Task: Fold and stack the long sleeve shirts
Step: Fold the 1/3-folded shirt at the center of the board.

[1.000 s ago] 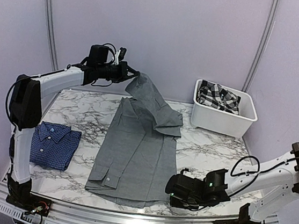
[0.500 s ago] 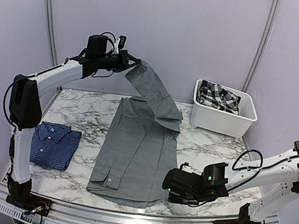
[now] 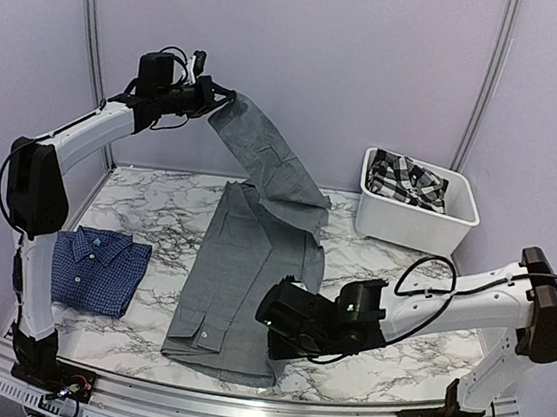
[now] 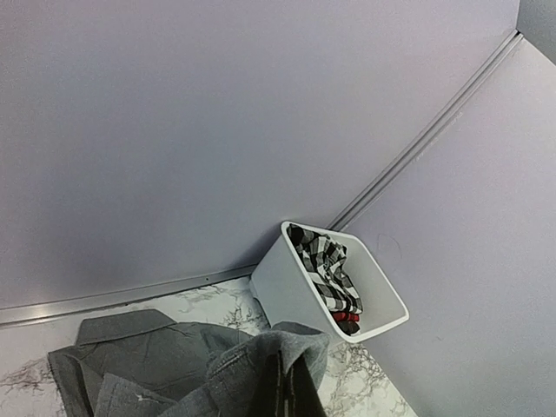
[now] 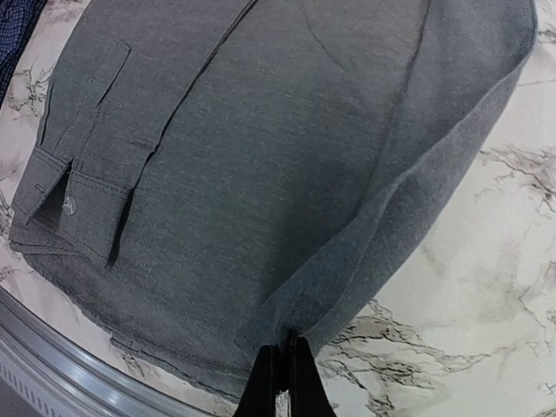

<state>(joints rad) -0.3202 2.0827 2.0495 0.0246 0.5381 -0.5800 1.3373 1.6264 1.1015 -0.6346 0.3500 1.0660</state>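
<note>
Blue shirt (image 3: 101,267): folded, down-left of your left gripper (image 3: 213,101); done bar stacking.
Left gripper: pinching the grey shirt (image 3: 242,265) by its far edge, higher and further left than before.
Grey shirt: mid-fold, stretched between both grippers.
Right gripper (image 5: 281,360): clamped on its near hem; it stood further right before.
Bin (image 3: 412,229): beyond your right gripper; contents possibly another shirt.

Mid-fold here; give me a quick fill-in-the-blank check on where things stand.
The left gripper holds the far end of the grey shirt in the air, while the right gripper pinches it near its ___ right corner.
The blue shirt lies folded on the ___ side of the table.
The white bin stands at the far ___ corner.
Missing: near; left; right.
</note>
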